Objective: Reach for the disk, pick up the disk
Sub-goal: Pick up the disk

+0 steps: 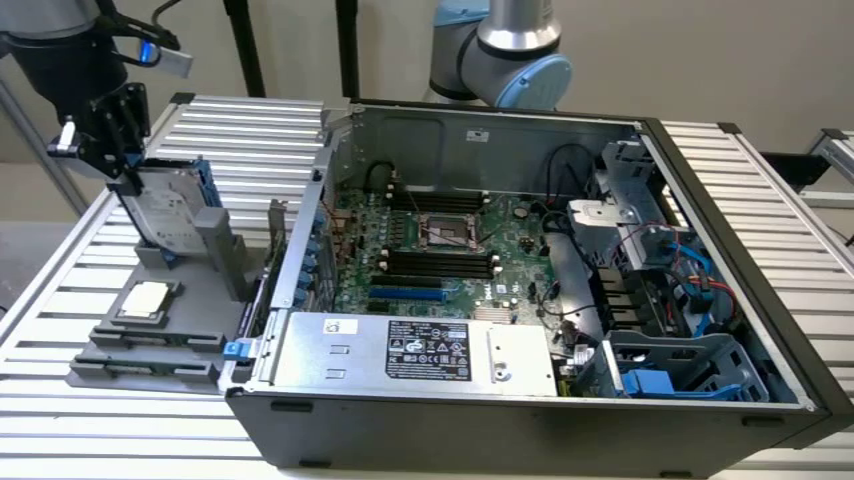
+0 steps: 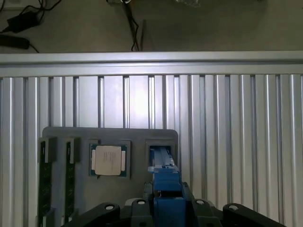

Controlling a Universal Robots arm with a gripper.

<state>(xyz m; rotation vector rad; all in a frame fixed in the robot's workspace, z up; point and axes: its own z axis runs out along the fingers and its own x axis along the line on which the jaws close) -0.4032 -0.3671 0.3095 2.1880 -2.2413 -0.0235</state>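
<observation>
Exterior and wrist views of a single arm at a disk pick-up. In the upper left of the exterior frame the gripper (image 1: 127, 176) hangs over the disk (image 1: 167, 210), which stands on edge in a slot of the grey holder (image 1: 200, 262). This upright storage leaves the narrow top edge free for a grasp from above. In the wrist view the fingers (image 2: 193, 208) sit narrowly set against either side of the disk's blue carrier (image 2: 165, 185), apparently clamped on it. The plastic frame gives two parallel faces and keeps the fingers off the labelled metal body. Whether the lower edge has left the slot cannot be told. The processor chip (image 1: 144, 300) lies flat in its own recess just beside the disk's slot. The memory modules (image 2: 45, 182) rest in grooves further along the same holder, so each part is separated and held at a known pose. The holder sits on the slatted metal counter (image 1: 54, 425) at the exterior view's left. Beside it, filling the centre and right of the frame, is the opened computer case (image 1: 534, 425), lid off and motherboard exposed.
</observation>
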